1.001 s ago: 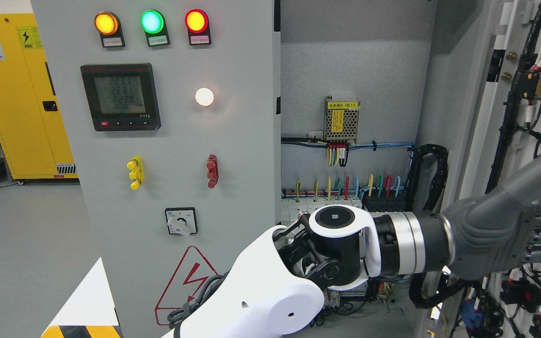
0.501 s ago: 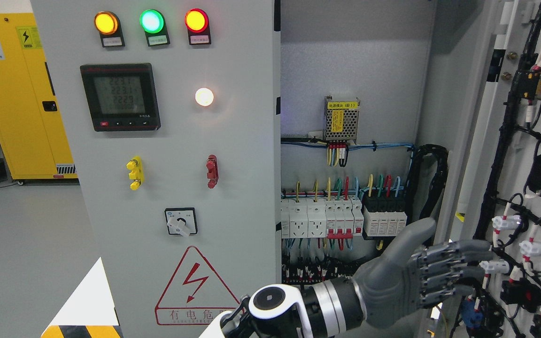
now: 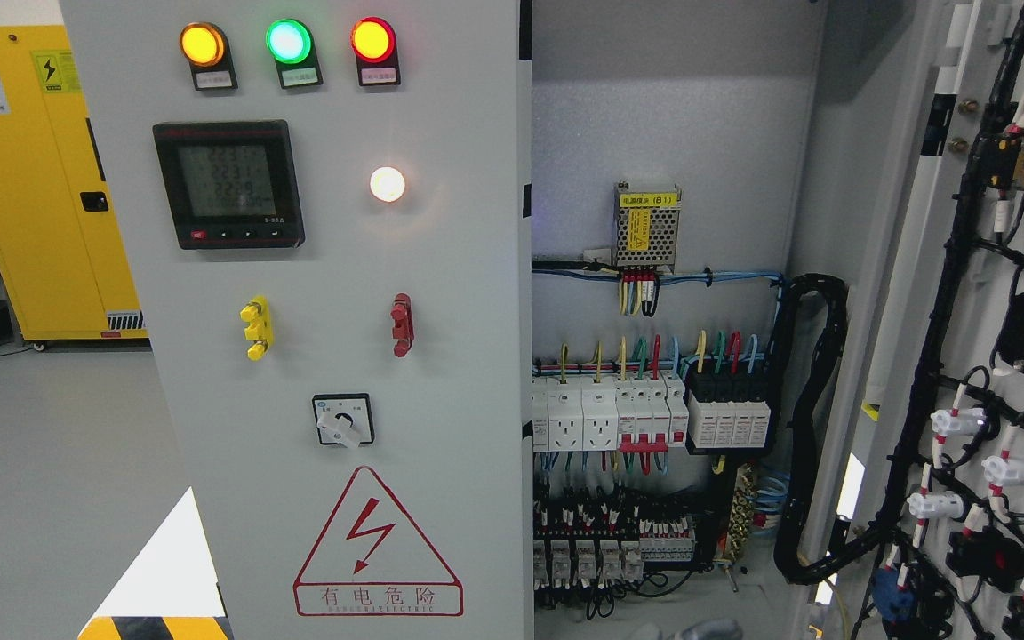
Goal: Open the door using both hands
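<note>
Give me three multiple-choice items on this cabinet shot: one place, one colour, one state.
1. Where is the rotary switch?
A. beside the top lamps
B. just above the warning triangle
C. inside the cabinet

2. What colour is the middle top lamp?
A. green
B. blue
C. white

3. How is the right door?
A. shut
B. swung open
C. taken off

Answers:
1. B: it sits on the left panel, directly over the triangle.
2. A: it glows green between the amber and red lamps.
3. B: its wired inner face shows.

Only a grey sliver of hand (image 3: 699,629) shows — smooth, unmarked.
</note>
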